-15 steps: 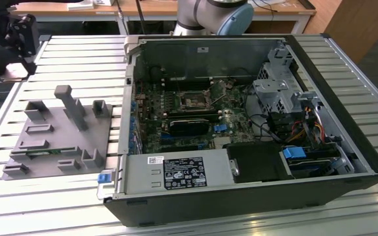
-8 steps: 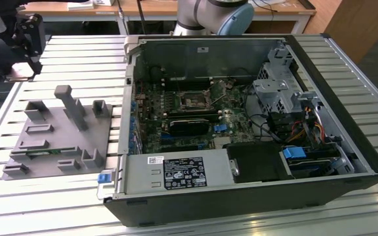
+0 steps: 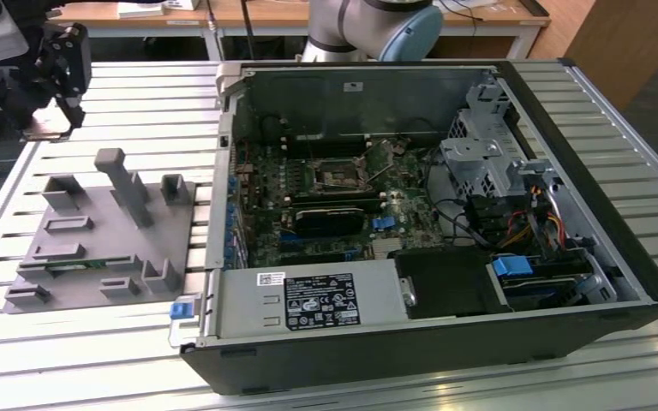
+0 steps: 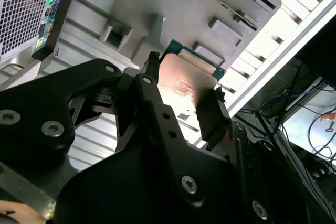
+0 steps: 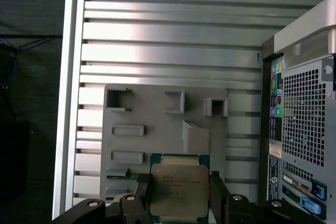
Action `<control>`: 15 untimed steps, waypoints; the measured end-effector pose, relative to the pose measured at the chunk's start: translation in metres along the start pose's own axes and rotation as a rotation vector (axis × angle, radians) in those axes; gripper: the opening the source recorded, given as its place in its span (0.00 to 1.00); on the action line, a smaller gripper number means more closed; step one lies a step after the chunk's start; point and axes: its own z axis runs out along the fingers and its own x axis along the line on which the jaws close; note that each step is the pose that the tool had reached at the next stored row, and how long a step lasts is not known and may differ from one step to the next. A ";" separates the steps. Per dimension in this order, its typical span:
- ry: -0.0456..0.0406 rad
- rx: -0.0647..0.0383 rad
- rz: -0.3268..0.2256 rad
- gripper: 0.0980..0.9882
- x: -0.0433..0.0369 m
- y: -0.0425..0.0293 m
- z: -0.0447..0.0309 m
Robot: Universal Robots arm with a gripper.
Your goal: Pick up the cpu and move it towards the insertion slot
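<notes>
My gripper (image 5: 179,191) is shut on the cpu (image 5: 178,186), a flat square chip with a silvery top and a green rim, pinched by two opposite edges. In the second wrist view the cpu (image 4: 186,82) sits between the black fingers (image 4: 210,116) of the gripper (image 4: 185,77). In the exterior view the gripper (image 3: 64,127) hangs in the air at the far left, above the table and beyond the grey tray (image 3: 100,244), with the cpu (image 3: 45,128) as a pale patch. The insertion slot (image 3: 338,175), silvery-framed with a dark centre, lies on the green board inside the open computer case (image 3: 603,248).
The grey tray (image 5: 157,111) has raised posts and pockets, and a green memory stick (image 3: 78,266) lies in one of them. The case wall (image 3: 229,145) stands between tray and board. The arm's base (image 3: 375,26) is behind the case. The slatted metal table (image 3: 134,94) ends at the exterior view's left.
</notes>
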 end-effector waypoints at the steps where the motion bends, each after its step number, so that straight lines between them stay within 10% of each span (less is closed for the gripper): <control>1: 0.0000 0.000 0.000 0.49 -0.0014 0.0001 0.0000; 15: 0.0000 0.000 0.000 0.49 -0.0196 0.0001 -0.0002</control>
